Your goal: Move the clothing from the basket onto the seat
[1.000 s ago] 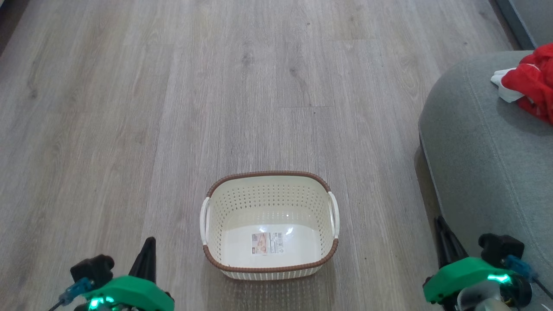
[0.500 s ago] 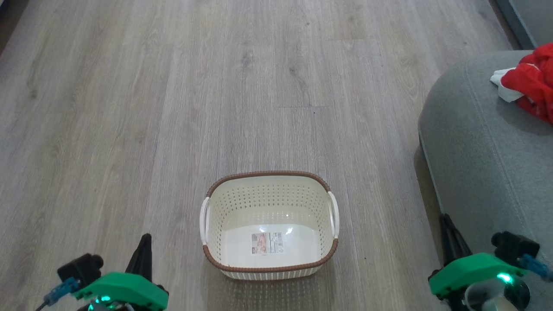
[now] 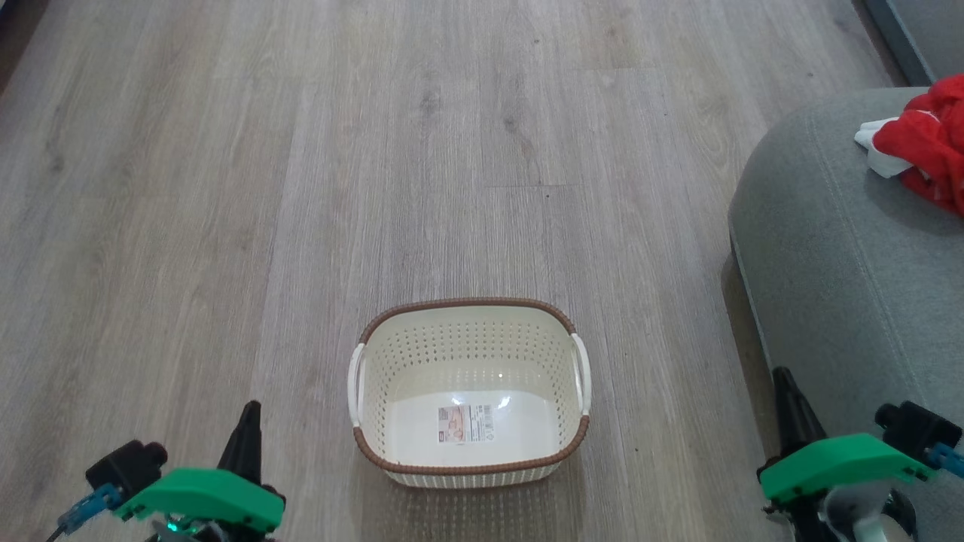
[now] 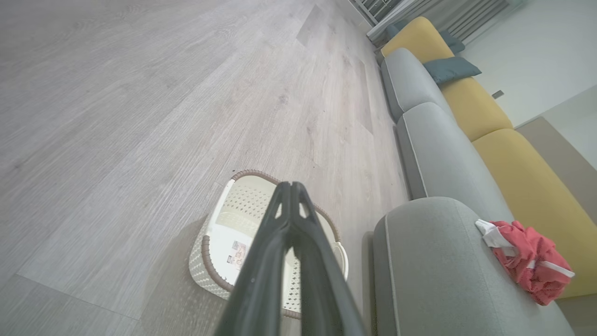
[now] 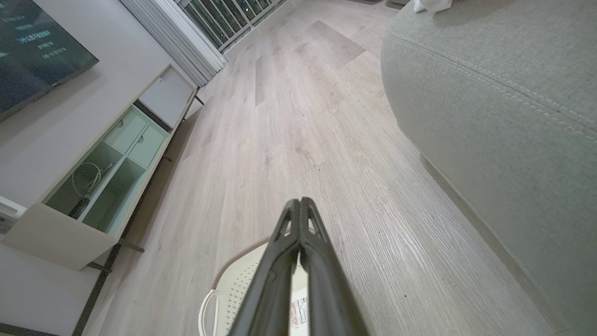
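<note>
One basket on the floor holds a label sticker. One red clothing heap lies on the seat. The left claw and right claw are clenched, empty.

Basket on floor, seat to R w/ clothing on it

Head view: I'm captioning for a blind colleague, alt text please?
An empty cream basket sits on a wooden floor, with red clothing on a grey seat at right. The left pincer and right pincer, both shut, rise from the bottom corners.
</note>
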You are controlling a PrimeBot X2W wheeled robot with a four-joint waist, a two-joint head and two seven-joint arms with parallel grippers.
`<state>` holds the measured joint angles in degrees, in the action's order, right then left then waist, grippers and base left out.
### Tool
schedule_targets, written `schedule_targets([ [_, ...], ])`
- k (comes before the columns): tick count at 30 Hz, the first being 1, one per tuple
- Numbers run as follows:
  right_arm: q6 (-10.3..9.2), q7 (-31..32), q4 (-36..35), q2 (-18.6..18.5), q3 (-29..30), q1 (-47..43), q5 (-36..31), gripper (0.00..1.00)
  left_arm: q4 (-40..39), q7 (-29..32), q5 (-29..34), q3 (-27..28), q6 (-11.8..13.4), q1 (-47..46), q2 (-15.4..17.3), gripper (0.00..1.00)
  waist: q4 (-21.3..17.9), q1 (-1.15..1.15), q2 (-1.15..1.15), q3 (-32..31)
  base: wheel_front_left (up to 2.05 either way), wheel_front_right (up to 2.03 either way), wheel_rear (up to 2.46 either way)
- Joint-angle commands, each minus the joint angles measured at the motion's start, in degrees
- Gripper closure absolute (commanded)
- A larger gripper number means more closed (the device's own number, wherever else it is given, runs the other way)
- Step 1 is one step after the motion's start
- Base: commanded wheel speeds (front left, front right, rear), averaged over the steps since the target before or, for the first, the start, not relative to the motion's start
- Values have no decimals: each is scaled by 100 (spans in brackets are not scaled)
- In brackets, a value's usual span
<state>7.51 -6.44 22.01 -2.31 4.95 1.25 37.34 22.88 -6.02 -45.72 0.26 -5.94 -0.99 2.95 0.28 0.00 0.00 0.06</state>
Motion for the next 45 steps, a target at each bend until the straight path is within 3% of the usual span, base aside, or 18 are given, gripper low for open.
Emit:
schedule_targets([
  [1, -1, 49, -232, -37, -18, 293, 200, 100, -235, 31, -171, 144, -47, -309, 17, 100, 0, 0, 0, 0, 0, 0, 0],
  [45, -2, 771, -561, -48, 84, 410, 3263, 100, -610, 739, -2764, 425, -110, -432, 3, 100, -16, 0, 0, 7, 0, 0, 0],
])
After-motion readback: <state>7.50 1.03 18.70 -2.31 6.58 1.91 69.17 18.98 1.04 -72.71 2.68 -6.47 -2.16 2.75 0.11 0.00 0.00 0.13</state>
